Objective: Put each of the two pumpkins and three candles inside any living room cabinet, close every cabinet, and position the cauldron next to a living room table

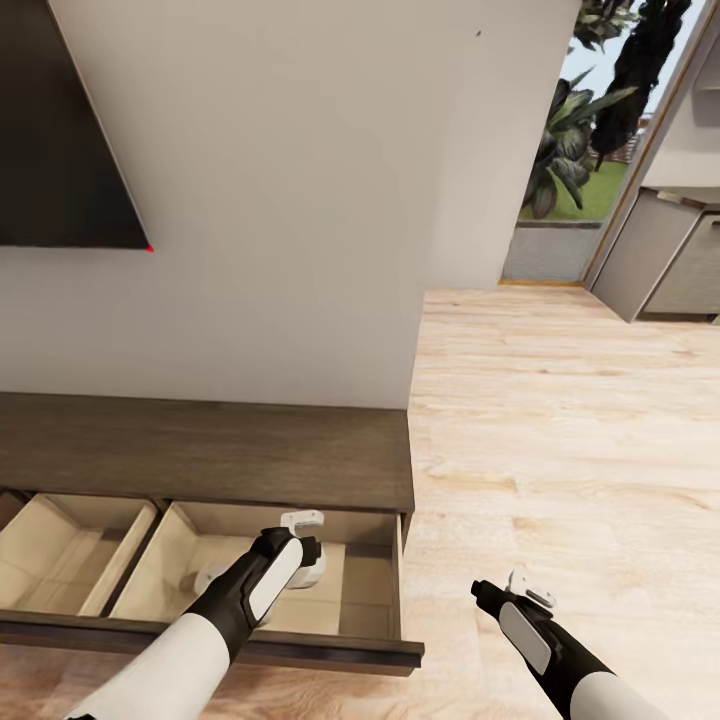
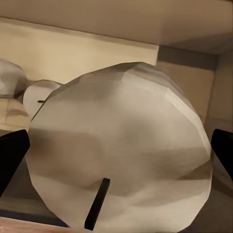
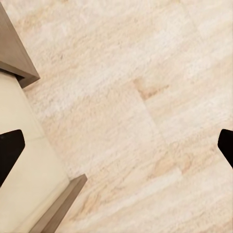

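Note:
The dark brown cabinet (image 1: 200,450) stands against the wall with two drawers pulled out. My left gripper (image 1: 298,562) reaches down into the right drawer (image 1: 365,590). In the left wrist view, a cream-white candle (image 2: 121,145) with a dark wick stands upright between the spread fingertips (image 2: 12,155) of my open left gripper (image 2: 116,155). A second pale candle (image 2: 41,97) lies behind it, seen in the head view as a pale candle (image 1: 210,578). My right gripper (image 1: 488,592) hangs open over the wood floor (image 3: 145,97) beside the drawer's corner (image 3: 58,208).
The left drawer (image 1: 70,550) is open too, its tan inside bare where visible. A black TV (image 1: 60,120) hangs on the pale wall above. Wood floor (image 1: 560,430) stretches right toward a glass door with plants (image 1: 570,150) and grey kitchen cabinets (image 1: 670,250).

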Available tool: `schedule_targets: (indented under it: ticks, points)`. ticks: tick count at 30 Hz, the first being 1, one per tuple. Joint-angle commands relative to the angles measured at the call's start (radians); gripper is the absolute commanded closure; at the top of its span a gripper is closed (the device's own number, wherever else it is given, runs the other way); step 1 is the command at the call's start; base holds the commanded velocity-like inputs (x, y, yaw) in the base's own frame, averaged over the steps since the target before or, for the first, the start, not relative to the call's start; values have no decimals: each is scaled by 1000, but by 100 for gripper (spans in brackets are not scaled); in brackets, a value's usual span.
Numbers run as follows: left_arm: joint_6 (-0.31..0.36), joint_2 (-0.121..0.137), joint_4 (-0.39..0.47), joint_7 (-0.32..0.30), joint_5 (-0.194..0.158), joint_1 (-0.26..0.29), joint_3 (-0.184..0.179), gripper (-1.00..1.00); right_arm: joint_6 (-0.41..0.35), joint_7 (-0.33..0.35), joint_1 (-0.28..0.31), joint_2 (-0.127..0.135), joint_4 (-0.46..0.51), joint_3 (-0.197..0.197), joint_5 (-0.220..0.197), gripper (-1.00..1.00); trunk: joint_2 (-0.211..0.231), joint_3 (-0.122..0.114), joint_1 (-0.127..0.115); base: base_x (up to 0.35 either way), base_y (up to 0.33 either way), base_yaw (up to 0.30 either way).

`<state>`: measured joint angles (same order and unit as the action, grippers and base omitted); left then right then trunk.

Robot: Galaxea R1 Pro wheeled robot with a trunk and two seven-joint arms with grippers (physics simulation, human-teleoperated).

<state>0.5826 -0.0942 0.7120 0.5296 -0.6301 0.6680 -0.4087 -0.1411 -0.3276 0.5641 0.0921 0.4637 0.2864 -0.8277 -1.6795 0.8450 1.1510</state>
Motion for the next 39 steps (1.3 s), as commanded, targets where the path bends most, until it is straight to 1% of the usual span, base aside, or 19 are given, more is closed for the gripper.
schedule_targets:
  ticks: [1, 11, 13, 15, 16, 18, 20, 39]
  points:
    - [1, 1, 1, 10, -10, 1, -4, 100, -4, -8, 0, 1, 3, 8, -5, -100, -8, 4, 4, 0, 0, 0]
    - [0, 1, 1, 10, -9, 1, -6, 100, -2, -7, 0, 1, 3, 8, -5, -100, -78, 35, 42, 0, 0, 0]
    - [-18, 1, 1, 10, -9, 1, -26, 100, -2, -7, 0, 1, 2, 9, -5, -100, -92, 42, 50, 0, 0, 0]
    - [-44, 1, 1, 10, -10, 1, -57, 100, -2, -7, 1, 1, 2, 9, -5, -100, -106, 48, 58, 0, 0, 0]
    - [-57, 1, 1, 10, -11, 1, -78, 100, -2, -7, 1, 1, 3, 9, -5, -100, -113, 51, 61, 0, 0, 0]
    - [-65, 1, 1, 10, -11, 1, -95, 100, -2, -7, 0, 1, 2, 10, -5, -100, -127, 57, 69, 0, 0, 0]
    - [-68, 2, 1, 10, -11, 1, -102, 100, -1, -6, 1, 1, 3, 10, -4, -100, -141, 64, 77, 0, 0, 0]
    - [-72, 2, -11, 10, -9, 1, -108, 100, 0, -5, 0, 1, 3, 8, -4, -100, -274, 123, 150, 0, 0, 0]
